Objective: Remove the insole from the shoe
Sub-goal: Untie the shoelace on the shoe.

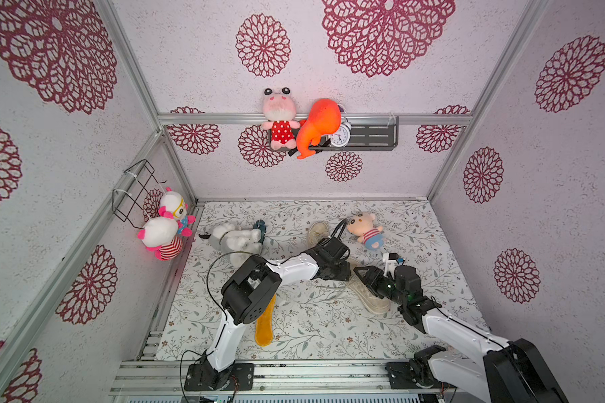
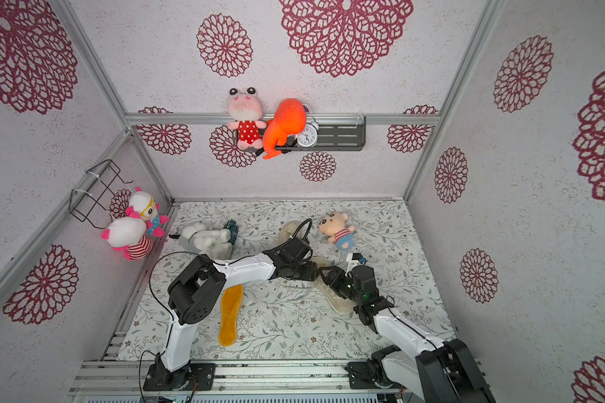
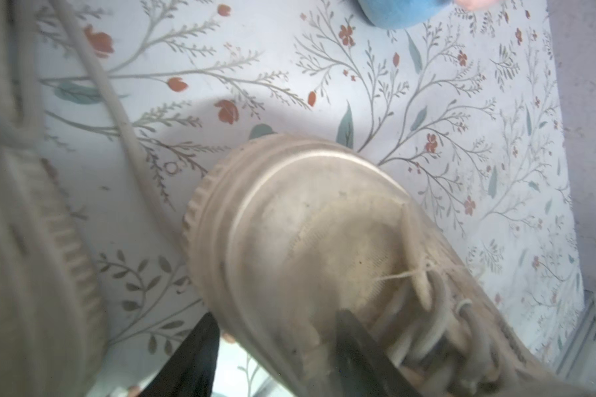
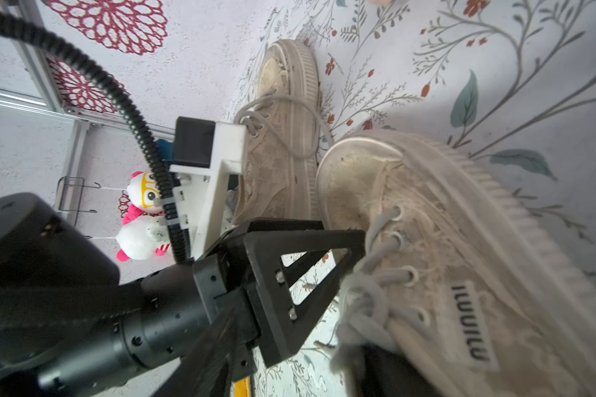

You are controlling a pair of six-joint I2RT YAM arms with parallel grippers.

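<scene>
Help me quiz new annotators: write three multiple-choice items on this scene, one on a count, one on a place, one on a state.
1. How many shoes are on the table? A one B two C three
2. The alarm clock is: A on the wall shelf B on the table C in the wire basket
3. The yellow insole is: A inside a shoe B gripped by fingers C lying loose on the table

B: near shoe and far shoe.
A: it stands up there against the back wall.
C: it lies flat, outside both shoes.
</scene>
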